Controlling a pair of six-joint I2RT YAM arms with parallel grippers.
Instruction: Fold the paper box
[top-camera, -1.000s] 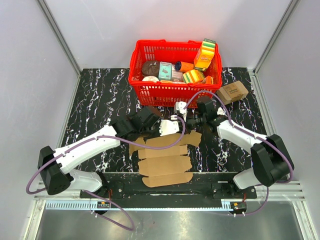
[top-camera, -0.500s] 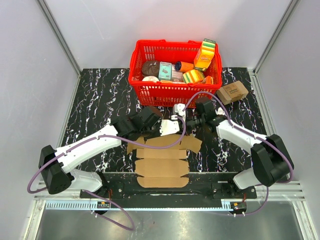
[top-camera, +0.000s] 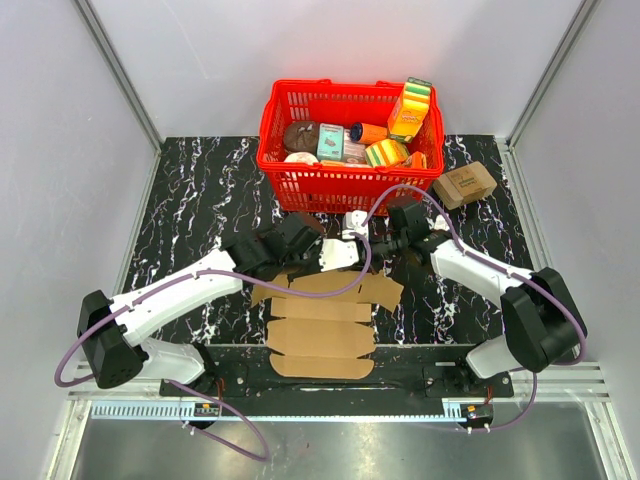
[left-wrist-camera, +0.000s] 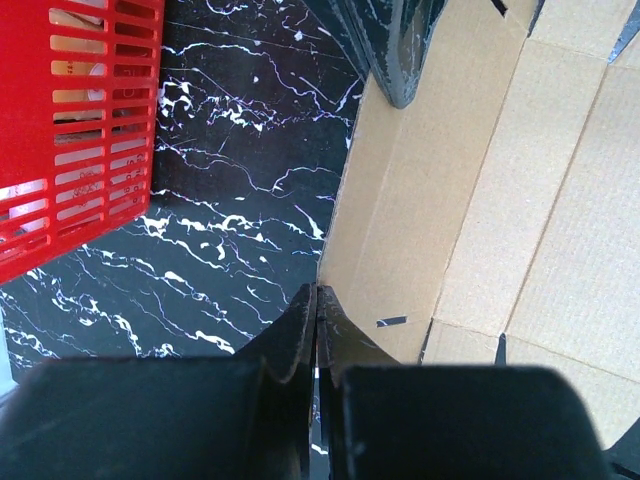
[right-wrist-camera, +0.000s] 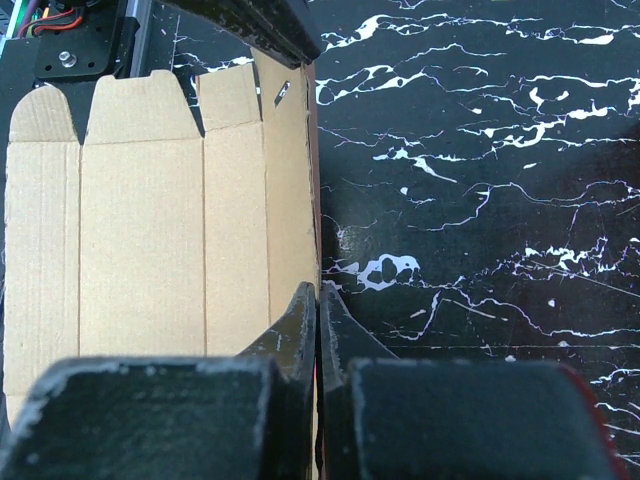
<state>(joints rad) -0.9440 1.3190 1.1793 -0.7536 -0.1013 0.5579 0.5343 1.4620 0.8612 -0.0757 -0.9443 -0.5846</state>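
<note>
the box (top-camera: 320, 335) lies opened out flat at the near edge of the table (top-camera: 200, 200), between the two arm bases. its far flap looks lifted a little, and both grippers have that flap by its edge. the left gripper (left-wrist-camera: 317, 300) is pinched tight on the left end. the right gripper (right-wrist-camera: 318, 297) is pinched tight on the same edge further along. each seems to have only a sliver of card between its tips.

that thin bite is my first worry: a quick pull and the card could slip out of one side, leaving the other to twist the sheet. if the two arms don't rise and swing together, i'd expect the flap to buckle somewhere off its crease, or tear at one of the notches. nothing pins down the rest of the box, so the whole sheet may drag or lift instead of folding, and could slide off toward the bases. the grippers also sit close to each other, with the basket (top-camera: 345, 185) just beyond, so a wide swing away from the bases could knock one against it.
</note>
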